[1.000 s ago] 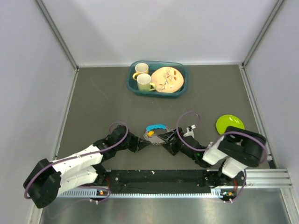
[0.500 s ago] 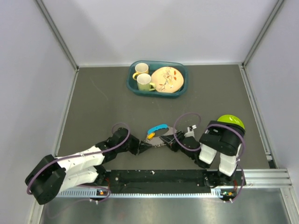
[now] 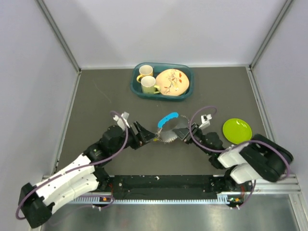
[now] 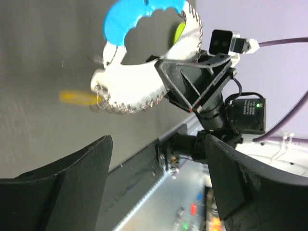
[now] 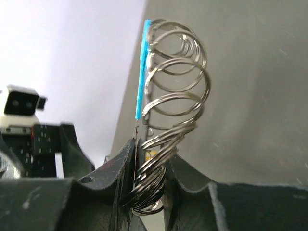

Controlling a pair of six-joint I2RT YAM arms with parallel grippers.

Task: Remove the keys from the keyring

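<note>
Overhead look at a dark grey bench [image 3: 96, 106] walled in by pale panels, two robot arms reaching in from the near edge toward each other. Between them, near the middle of the bench, the keys [image 3: 166, 134]: a fan of thin silvery blades with saw-toothed edges, topped by a curved teal-blue head [image 3: 168, 117], with a small orange-yellow piece [image 3: 155, 140] at the lower left.

Clamped on the right side of the bunch, the right gripper [image 3: 179, 133]. From its own wrist camera, a stack of silvery wire loops, the keyring [image 5: 179, 91], pinched at its lower end between two dark fingers [image 5: 192, 192] and standing up like a spring (blue head seen edge-on there, a thin line just left of the loops).

Just left of the bunch, the left gripper [image 3: 146, 134], jaws spread wide, holding nothing and touching nothing. Same story in its wrist view: broad black fingers [image 4: 57, 183] framing the bottom of the picture, a plain gap up to the nearest blade, the yellow piece only a blur. Bunch clear of the bench or brushing it: not possible to say.

At the back of the bench, well apart from the arms, a teal basin [image 3: 134, 86] holding two cream-and-yellow mugs [image 3: 149, 84] and a patterned plate [image 3: 171, 82]. Off to the right, near the right arm, a lime-green plate [image 3: 237, 129] lying flat.
</note>
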